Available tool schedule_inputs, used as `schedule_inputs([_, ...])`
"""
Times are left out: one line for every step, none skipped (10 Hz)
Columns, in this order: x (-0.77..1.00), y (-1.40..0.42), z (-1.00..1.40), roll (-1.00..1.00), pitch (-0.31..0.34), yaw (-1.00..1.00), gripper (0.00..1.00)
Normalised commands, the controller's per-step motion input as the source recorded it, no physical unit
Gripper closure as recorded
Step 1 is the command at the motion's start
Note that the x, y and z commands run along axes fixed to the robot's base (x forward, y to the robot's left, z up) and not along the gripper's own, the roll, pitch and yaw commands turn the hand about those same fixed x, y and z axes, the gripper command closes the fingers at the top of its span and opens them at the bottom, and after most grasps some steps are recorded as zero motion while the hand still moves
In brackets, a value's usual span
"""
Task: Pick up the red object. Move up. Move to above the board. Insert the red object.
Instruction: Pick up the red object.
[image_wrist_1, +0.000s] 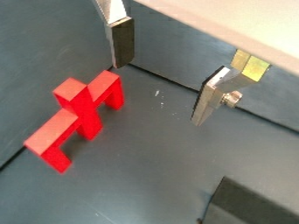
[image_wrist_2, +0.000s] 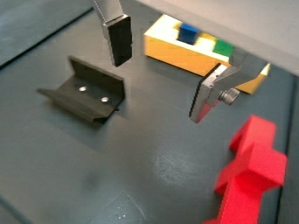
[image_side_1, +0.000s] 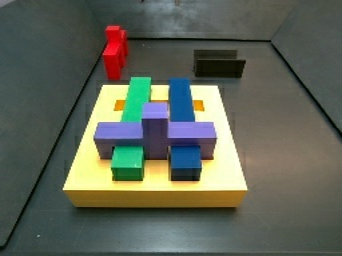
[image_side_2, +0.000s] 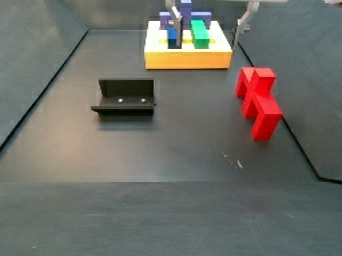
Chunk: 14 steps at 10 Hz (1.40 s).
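Gripper hangs above the floor with the jaws spread wide and nothing between the fingers; in a side view only a bit of it shows at the top edge. Red object stands upright on the dark floor, untouched, near the right wall in a side view and well apart from the board. In both wrist views it sits off to one side of the jaws, not between them, so the pick has not started. Board carries the green block, blue block and purple block; the fixture stands on the floor left of the red object, clear of the likely path. Risks, my read: descending without recentring would land a finger on the crossbar and shove the piece toward the wall. Grabbing across a leg instead of the stub or crossbar could let it rotate in the pads, then it jams at the slot. Wall is close on that side, so finger clearance looks tight. Free slot on the board is hard to pick out from here.
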Motion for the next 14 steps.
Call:
schedule_inputs([-0.16, 0.0, -0.14, 0.0, -0.054, -0.86, 0.0])
schedule_inputs([-0.16, 0.0, -0.13, 0.0, -0.05, -0.89, 0.0])
schedule_inputs([-0.17, 0.0, -0.14, 0.0, -0.05, -0.91, 0.0])
schedule_inputs([-0.19, 0.0, -0.12, 0.0, -0.053, -0.96, 0.0])
schedule_inputs([-0.17, 0.0, -0.13, 0.0, -0.069, -0.97, 0.0])
schedule_inputs([-0.17, 0.0, -0.12, 0.0, -0.071, -0.97, 0.0])
schedule_inputs([-0.17, 0.0, -0.09, 0.0, -0.067, -0.97, 0.0])
schedule_inputs([-0.17, 0.0, -0.05, 0.0, -0.06, -0.95, 0.0])
schedule_inputs([-0.17, 0.0, -0.05, 0.0, -0.053, -0.94, 0.0])
schedule_inputs([-0.17, 0.0, -0.07, 0.01, -0.046, -0.93, 0.0])
schedule_inputs([-0.19, 0.0, -0.08, 0.01, -0.037, -0.91, 0.0])
schedule_inputs([-0.26, 0.0, -0.09, 0.0, -0.041, -0.86, 0.0])
schedule_inputs([-0.26, 0.0, -0.17, 0.0, -0.059, -0.83, 0.0])
schedule_inputs([-0.26, 0.0, -0.17, 0.0, -0.056, -0.83, 0.0])
